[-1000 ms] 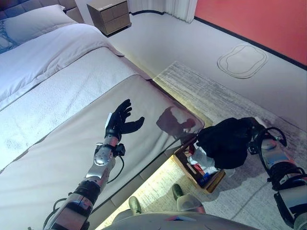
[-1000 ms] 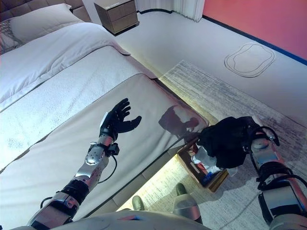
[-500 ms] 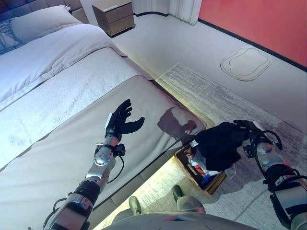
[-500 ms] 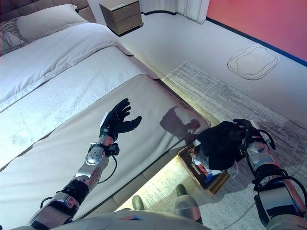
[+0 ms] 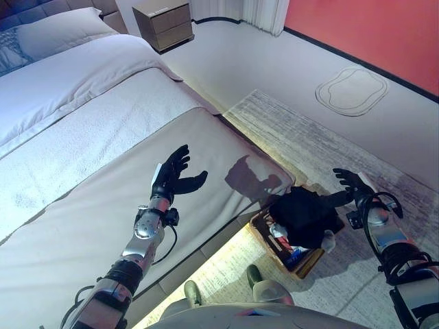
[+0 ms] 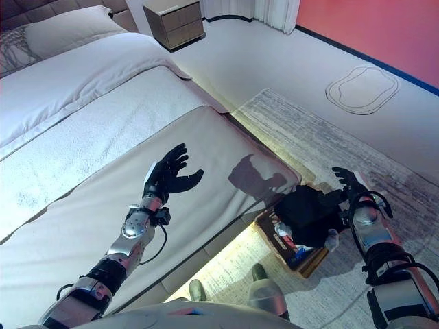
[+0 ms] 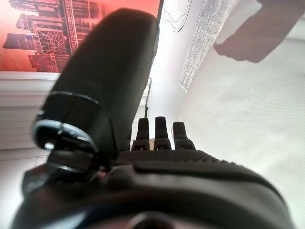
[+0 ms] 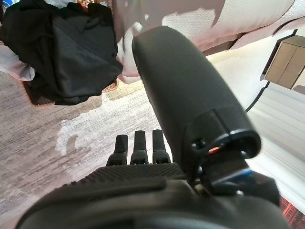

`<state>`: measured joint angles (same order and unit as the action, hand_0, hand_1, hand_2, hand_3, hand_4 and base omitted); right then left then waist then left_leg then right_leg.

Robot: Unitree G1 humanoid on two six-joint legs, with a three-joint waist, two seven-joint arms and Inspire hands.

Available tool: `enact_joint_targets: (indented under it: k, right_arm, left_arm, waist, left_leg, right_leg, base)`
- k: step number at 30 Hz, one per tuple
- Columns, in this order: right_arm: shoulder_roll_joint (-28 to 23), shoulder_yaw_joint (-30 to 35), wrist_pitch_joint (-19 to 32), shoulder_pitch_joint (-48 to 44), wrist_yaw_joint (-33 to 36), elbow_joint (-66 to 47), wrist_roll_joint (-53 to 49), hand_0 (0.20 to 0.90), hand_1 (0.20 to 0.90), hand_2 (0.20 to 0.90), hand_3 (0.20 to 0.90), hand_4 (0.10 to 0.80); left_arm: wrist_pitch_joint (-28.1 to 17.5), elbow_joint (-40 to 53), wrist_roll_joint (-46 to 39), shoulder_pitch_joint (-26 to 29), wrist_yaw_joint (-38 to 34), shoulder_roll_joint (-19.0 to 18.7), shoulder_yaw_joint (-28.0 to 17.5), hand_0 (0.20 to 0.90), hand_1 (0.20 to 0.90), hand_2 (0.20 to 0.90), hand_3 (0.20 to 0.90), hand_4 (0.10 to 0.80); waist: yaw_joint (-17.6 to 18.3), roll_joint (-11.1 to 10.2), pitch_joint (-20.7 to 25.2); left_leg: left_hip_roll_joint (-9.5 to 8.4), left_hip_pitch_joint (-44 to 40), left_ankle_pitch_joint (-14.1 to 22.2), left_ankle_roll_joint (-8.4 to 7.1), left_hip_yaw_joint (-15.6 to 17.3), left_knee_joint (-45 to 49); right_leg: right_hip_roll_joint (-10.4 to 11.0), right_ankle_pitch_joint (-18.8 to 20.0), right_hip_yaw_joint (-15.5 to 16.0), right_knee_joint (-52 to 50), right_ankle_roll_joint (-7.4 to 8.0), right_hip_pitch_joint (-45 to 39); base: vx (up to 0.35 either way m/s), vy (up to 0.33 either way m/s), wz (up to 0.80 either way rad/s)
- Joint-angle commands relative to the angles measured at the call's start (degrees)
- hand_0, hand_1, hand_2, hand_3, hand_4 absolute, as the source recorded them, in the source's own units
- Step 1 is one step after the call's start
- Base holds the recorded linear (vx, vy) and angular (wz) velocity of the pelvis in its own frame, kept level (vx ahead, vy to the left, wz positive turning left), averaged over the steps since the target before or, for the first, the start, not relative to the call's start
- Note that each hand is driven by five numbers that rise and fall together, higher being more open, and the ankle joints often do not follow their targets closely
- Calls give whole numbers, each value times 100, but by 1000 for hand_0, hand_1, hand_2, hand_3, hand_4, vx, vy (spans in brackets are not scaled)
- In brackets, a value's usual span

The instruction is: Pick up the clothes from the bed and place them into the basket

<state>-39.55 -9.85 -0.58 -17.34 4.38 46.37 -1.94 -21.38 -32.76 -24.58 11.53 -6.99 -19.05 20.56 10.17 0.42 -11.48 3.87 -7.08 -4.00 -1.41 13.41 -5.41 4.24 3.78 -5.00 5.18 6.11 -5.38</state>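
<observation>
A black garment (image 5: 303,216) lies on top of other clothes in the brown basket (image 5: 306,263) on the rug beside the bed's foot corner; it also shows in the right wrist view (image 8: 62,47). My right hand (image 5: 351,185) is open, fingers spread, just beyond the basket and apart from the garment. My left hand (image 5: 175,178) is open and empty, raised above the grey cover of the bed (image 5: 82,199). I see no clothes on the part of the bed in view.
The bed has white bedding and a pillow (image 5: 55,34) at the far left. A wooden nightstand (image 5: 162,20) stands by the wall. A light patterned rug (image 5: 322,144) covers the floor under the basket. A red wall (image 5: 384,34) runs along the right.
My right hand has let go of the black garment, which dropped into the basket, and the hand has opened. The left hand has stayed in place.
</observation>
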Motion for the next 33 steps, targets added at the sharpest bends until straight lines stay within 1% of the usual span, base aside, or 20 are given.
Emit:
enact_joint_targets:
  k: [1, 4, 6, 8, 9, 12, 15, 18, 21, 25, 28, 33]
  right_arm:
    - [-266, 199, 642, -341, 605, -424, -235, 900, 900, 900, 900, 800]
    - [-149, 187, 718, -312, 840, -811, -220, 900, 900, 900, 900, 800]
    - [32, 159, 818, -296, 1068, -1165, -136, 900, 900, 900, 900, 800]
    - [238, 4, 892, -338, 1310, -1373, 316, 900, 900, 900, 900, 800]
    - [355, -152, 884, -349, 1429, -1484, 593, 900, 900, 900, 900, 800]
    - [536, -316, 873, -242, 1425, -1615, 769, 900, 900, 900, 900, 800]
    - [720, -442, 928, 84, 1331, -1814, 995, 900, 900, 900, 900, 800]
    - [731, -486, 928, 415, 1156, -2026, 1108, 900, 900, 900, 900, 800]
    - [731, -500, 946, 716, 1041, -2179, 1091, 900, 900, 900, 900, 800]
    - [872, -554, 920, 961, 1176, -2341, 1125, 900, 900, 900, 900, 800]
    - [1008, -694, 907, 1035, 1380, -2432, 1224, 900, 900, 900, 900, 800]
    - [1277, -949, 823, 1066, 1597, -2390, 1213, 900, 900, 900, 900, 800]
  left_arm:
    - [-509, 142, 219, 258, -63, -253, 52, 900, 900, 900, 900, 800]
    - [-491, 143, 242, 192, -101, -205, 40, 900, 900, 900, 900, 800]
    - [-487, 89, 242, 137, -163, -125, 59, 900, 900, 900, 900, 800]
    - [-477, -22, 260, 101, -217, 2, 93, 900, 900, 900, 900, 800]
    - [-528, -121, 365, -3, -221, 107, 101, 900, 900, 900, 900, 800]
    - [-548, -126, 668, -266, -298, 185, 140, 900, 900, 900, 900, 800]
    - [-589, -156, 1043, -586, -290, 184, 132, 900, 900, 900, 900, 800]
    - [-554, -126, 1396, -764, -265, 105, 86, 900, 900, 900, 900, 800]
    - [-443, -118, 1455, -869, -178, 22, -8, 900, 900, 900, 900, 800]
    - [-402, -113, 1406, -1005, -106, -25, -184, 900, 900, 900, 900, 800]
    - [-398, -94, 1408, -1084, -129, -34, -224, 900, 900, 900, 900, 800]
    - [-354, -14, 1404, -1119, -111, -66, -218, 900, 900, 900, 900, 800]
  waist:
    - [-174, -184, 587]
    - [-217, -182, 593]
    - [-270, -177, 596]
    - [-340, -165, 588]
    - [-406, -158, 594]
    - [-531, -163, 608]
    - [-655, -168, 622]
    - [-733, -166, 645]
    - [-816, -168, 662]
    - [-953, -176, 654]
    - [-1049, -185, 635]
    - [-1141, -182, 587]
  left_leg:
    - [16, -300, 934, 42, -280, 62]
    - [5, -288, 922, 42, -374, 46]
    - [-17, -249, 913, 40, -463, 43]
    - [-30, -219, 894, 35, -544, 43]
    - [-39, -211, 890, 30, -596, 41]
    - [-55, -198, 888, 26, -695, 41]
    - [-51, -157, 860, 17, -792, 41]
    - [-52, -90, 833, 19, -874, 41]
    - [-57, -9, 790, 19, -975, 41]
    - [-78, 79, 733, 20, -1145, 41]
    - [-88, 111, 704, 21, -1237, 41]
    - [-86, 116, 682, 28, -1319, 41]
  right_leg:
    - [-132, -212, 44, -347, -70, 357]
    - [-126, -235, 87, -345, -82, 321]
    - [-120, -258, 141, -344, -86, 308]
    - [-98, -271, 254, -324, -91, 281]
    - [-78, -279, 338, -293, -98, 241]
    - [-40, -298, 474, -243, -100, 166]
    - [3, -349, 655, -242, -102, 111]
    - [34, -384, 811, -231, -104, 90]
    - [65, -411, 1031, -190, -101, 48]
    - [104, -428, 1293, -131, -99, -18]
    - [121, -448, 1427, -121, -99, -69]
    - [135, -473, 1521, -124, -98, -146]
  base:
    - [33, -16, 8]
    - [23, -9, 15]
    - [15, 1, 14]
    - [37, 26, 16]
    - [62, 33, 19]
    - [55, 11, 18]
    - [53, -7, 29]
    - [45, -6, 28]
    - [47, -16, 41]
    - [32, -27, 26]
    - [30, -27, 19]
    - [26, -13, 8]
